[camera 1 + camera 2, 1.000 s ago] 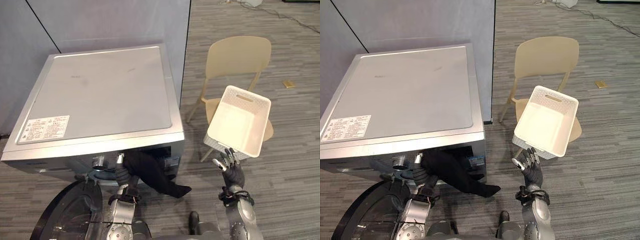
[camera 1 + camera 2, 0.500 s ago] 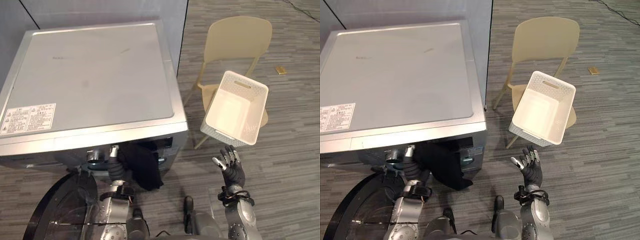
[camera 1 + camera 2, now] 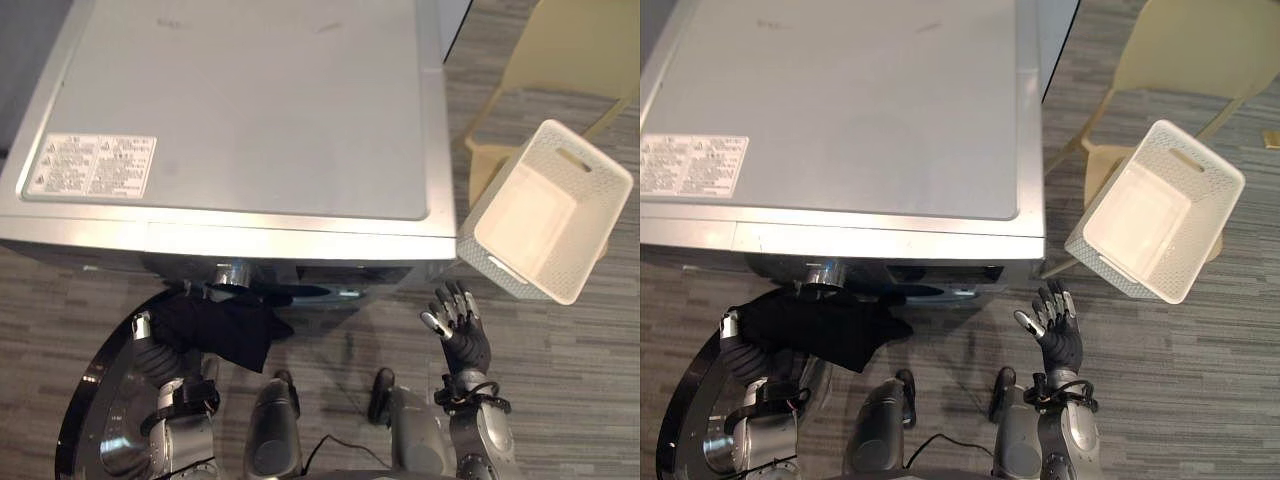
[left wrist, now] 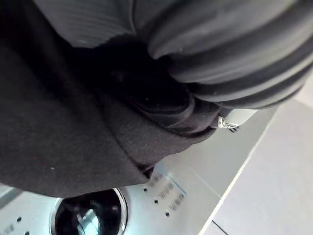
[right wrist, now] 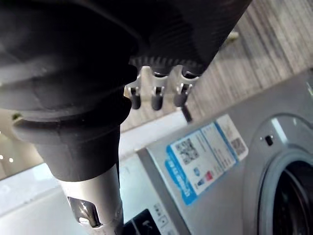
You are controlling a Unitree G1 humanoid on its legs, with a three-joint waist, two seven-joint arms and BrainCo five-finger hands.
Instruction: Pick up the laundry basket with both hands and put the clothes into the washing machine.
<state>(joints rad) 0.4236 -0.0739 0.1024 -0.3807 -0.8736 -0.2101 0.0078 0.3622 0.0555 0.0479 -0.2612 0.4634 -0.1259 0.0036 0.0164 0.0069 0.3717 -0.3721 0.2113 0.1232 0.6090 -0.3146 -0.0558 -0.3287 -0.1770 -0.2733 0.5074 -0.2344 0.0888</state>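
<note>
- Leftward since the earlier frame: my left hand (image 3: 152, 352) and black garment (image 3: 228, 328), at the washing machine (image 3: 250, 120) front; fingers hidden, cannot tell.
- My right hand (image 3: 460, 332): fingers spread, empty, near the laundry basket (image 3: 535, 215).

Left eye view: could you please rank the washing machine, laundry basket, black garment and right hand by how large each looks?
1. washing machine, by far the largest
2. laundry basket, white and empty
3. black garment, at my left hand, in front of the machine's front panel
4. right hand, smallest, fingers spread
</note>
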